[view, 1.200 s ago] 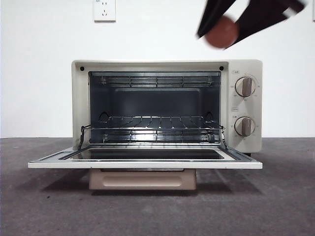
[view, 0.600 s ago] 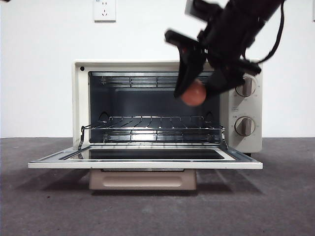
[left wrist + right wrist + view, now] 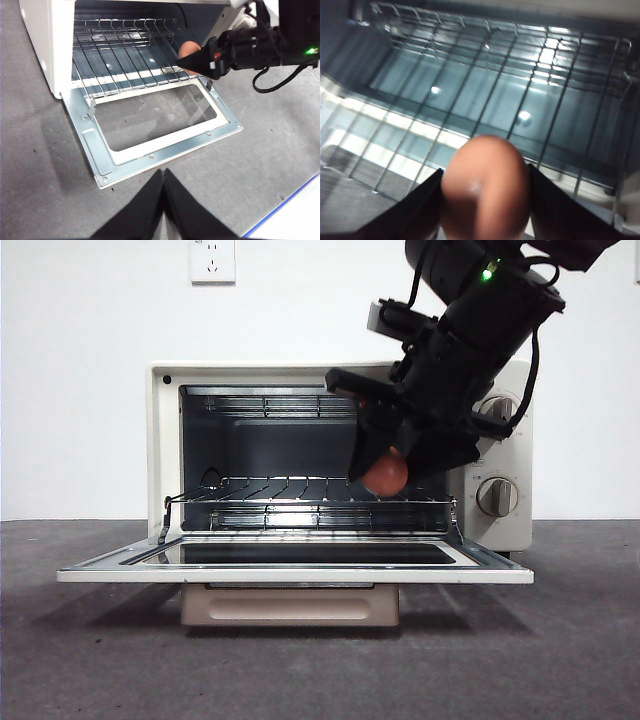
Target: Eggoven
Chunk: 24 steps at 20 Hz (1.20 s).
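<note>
Right gripper is holding the egg at the mouth of the open toaster oven.

In the front view, the right gripper [image 3: 385,465] is reaching down from the upper right, its jaws clamping the egg [image 3: 385,475] just above the wire rack [image 3: 300,498], in front of the right part of the toaster oven [image 3: 160,440] cavity; the oven door [image 3: 290,572] is lying flat open, and the two knobs [image 3: 497,496] are showing beside the arm. In the left wrist view, the left gripper [image 3: 163,175] is hanging above the table [image 3: 40,160] in front of the door, jaws pressed together and holding nothing, while the right gripper [image 3: 192,59] is carrying the egg [image 3: 188,49] over the rack's edge. In the right wrist view, the egg [image 3: 485,192] is sitting tight between both jaws, above the rack [image 3: 470,100].
</note>
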{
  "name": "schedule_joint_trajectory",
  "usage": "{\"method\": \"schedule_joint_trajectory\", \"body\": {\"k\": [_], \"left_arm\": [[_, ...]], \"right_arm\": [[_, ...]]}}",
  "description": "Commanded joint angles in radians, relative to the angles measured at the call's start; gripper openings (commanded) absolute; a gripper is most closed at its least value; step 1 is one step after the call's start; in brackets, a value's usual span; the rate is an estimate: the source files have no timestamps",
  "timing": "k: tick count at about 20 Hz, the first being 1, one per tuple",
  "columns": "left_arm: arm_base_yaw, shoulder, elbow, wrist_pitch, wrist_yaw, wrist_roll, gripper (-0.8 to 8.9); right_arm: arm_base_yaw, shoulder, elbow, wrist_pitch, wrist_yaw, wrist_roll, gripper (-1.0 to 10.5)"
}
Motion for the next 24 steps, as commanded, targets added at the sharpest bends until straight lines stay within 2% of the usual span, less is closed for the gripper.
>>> {"method": "schedule_joint_trajectory", "body": {"k": [1, 7, 13, 14, 17, 24], "left_arm": [[-0.002, 0.002, 0.007, 0.008, 0.002, -0.002, 0.06], [-0.002, 0.002, 0.007, 0.006, 0.002, -0.002, 0.06], [-0.002, 0.002, 0.007, 0.006, 0.002, -0.002, 0.06], [-0.002, 0.002, 0.007, 0.006, 0.002, -0.002, 0.06], [-0.002, 0.002, 0.007, 0.007, 0.002, -0.002, 0.06], [-0.002, 0.003, 0.007, 0.012, 0.002, -0.002, 0.06]], "right_arm": [[0.004, 0.029, 0.012, 0.013, 0.003, -0.009, 0.0], [0.004, 0.029, 0.012, -0.013, 0.060, -0.019, 0.0], [0.012, 0.029, 0.012, -0.034, 0.062, -0.023, 0.1], [0.013, 0.029, 0.012, -0.033, 0.061, -0.024, 0.4], [0.013, 0.029, 0.012, -0.025, 0.062, -0.024, 2.8], [0.013, 0.027, 0.017, -0.023, 0.062, -0.024, 3.3]]}}
